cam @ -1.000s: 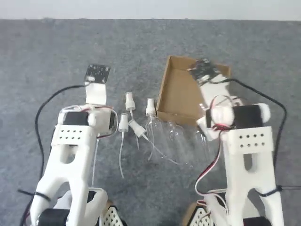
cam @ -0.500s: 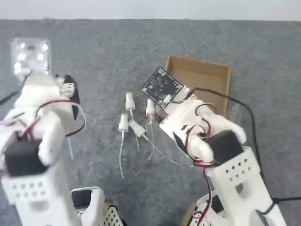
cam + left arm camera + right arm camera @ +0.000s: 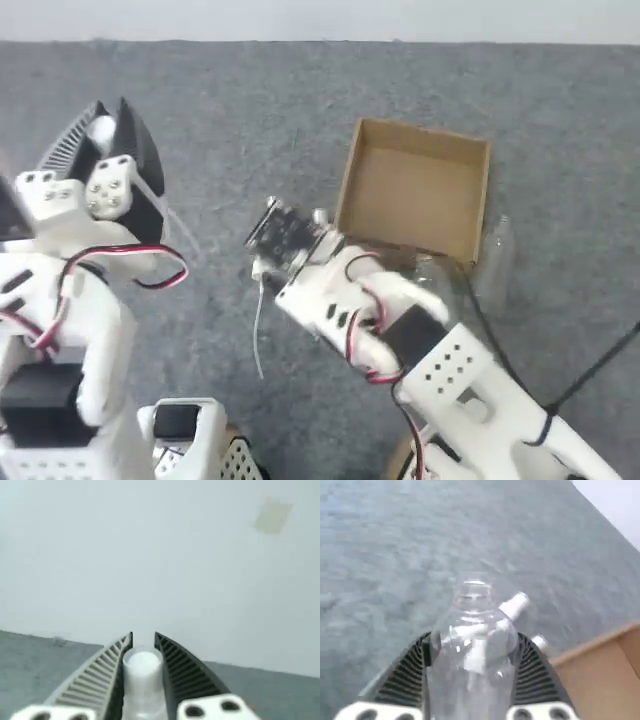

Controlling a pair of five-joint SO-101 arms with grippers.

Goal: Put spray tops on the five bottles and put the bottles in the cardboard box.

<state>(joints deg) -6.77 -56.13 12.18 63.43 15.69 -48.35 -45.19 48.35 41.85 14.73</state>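
Since a second ago the left pincer (image 3: 143,636) is raised, a spray top (image 3: 142,667) clamped between its jaws; the right pincer (image 3: 473,640) is swung away from the cardboard box (image 3: 350,190), closed around a clear bottle (image 3: 472,625), open neck forward. Loose spray tops (image 3: 516,603) are seen on the carpet (image 3: 395,555) just beyond it. No bottle is judged boxed yet; capping is only being started.

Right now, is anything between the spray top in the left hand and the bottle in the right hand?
Nothing visible does. The left hand holds the spray top up off the carpet; the right hand holds the bottle, its neck open. Loose spray tops lie on the carpet beyond it.
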